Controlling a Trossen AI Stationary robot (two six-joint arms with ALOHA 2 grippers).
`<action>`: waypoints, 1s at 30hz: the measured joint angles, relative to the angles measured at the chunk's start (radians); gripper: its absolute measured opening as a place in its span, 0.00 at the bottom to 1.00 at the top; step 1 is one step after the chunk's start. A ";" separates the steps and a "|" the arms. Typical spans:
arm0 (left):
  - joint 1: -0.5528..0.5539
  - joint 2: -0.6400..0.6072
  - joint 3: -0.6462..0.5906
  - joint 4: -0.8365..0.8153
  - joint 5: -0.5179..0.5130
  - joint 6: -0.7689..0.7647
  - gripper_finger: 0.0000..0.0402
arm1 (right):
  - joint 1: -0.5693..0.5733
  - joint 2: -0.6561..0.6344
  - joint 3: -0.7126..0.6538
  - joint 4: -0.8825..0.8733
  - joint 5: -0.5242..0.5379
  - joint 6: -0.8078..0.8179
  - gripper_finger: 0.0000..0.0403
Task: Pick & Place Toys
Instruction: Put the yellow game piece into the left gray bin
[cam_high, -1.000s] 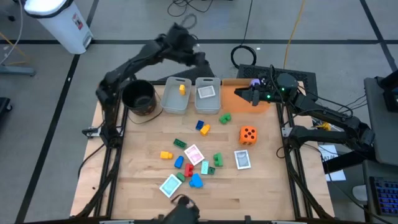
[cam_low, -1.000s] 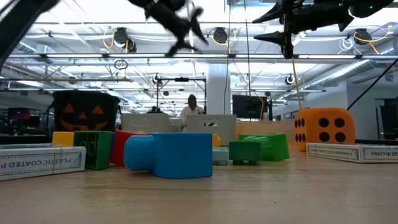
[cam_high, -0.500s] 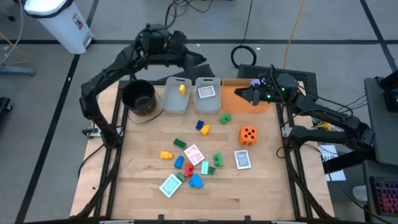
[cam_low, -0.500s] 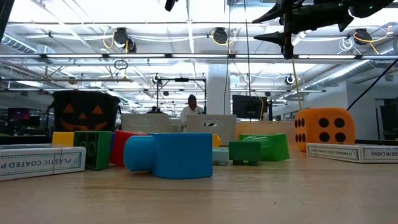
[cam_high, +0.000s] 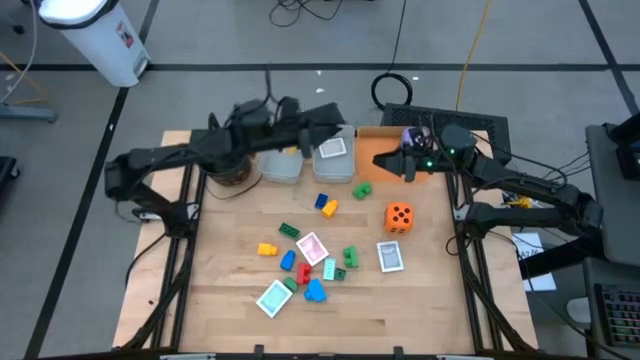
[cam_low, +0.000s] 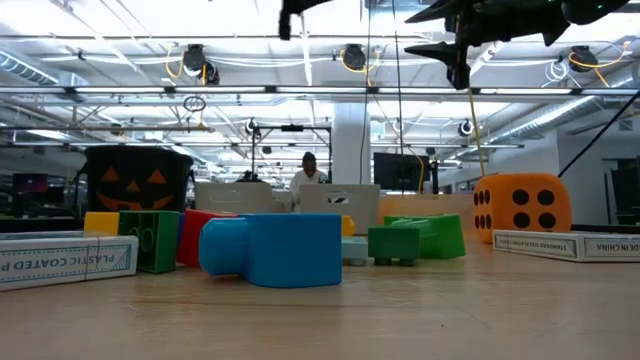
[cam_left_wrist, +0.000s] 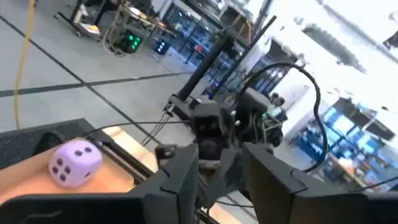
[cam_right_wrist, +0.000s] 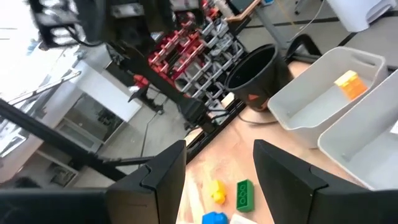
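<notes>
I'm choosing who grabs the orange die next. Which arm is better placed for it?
Probably the right. The right gripper hovers, open and empty, over the orange tray, near the orange die. The left gripper is stretched over the clear bins, farther away.

Small plastic blocks (cam_high: 305, 272) — blue, red, green, yellow — lie in a loose cluster with three face-up playing cards (cam_high: 311, 247) near the table's middle and front, and a blue-and-yellow pair (cam_high: 326, 205) and one green block (cam_high: 361, 188) sit further back. The orange die (cam_high: 399, 216) rests toward the right edge; the purple die (cam_left_wrist: 75, 161) sits at the back right corner. One yellow block (cam_right_wrist: 348, 84) lies in a clear bin — a card (cam_high: 333, 149) in the next.
</notes>
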 joint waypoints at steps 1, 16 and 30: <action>-0.012 -0.030 -0.050 0.033 -0.016 -0.001 0.32 | 0.006 0.000 -0.004 0.005 0.000 -0.001 0.45; -0.362 -0.415 -0.424 -0.159 -0.354 -0.111 0.32 | 0.043 0.000 -0.179 0.166 0.001 0.105 0.45; -0.690 -0.402 -0.422 -0.655 -0.461 -0.604 0.32 | 0.275 0.000 -0.259 0.604 0.008 0.109 0.45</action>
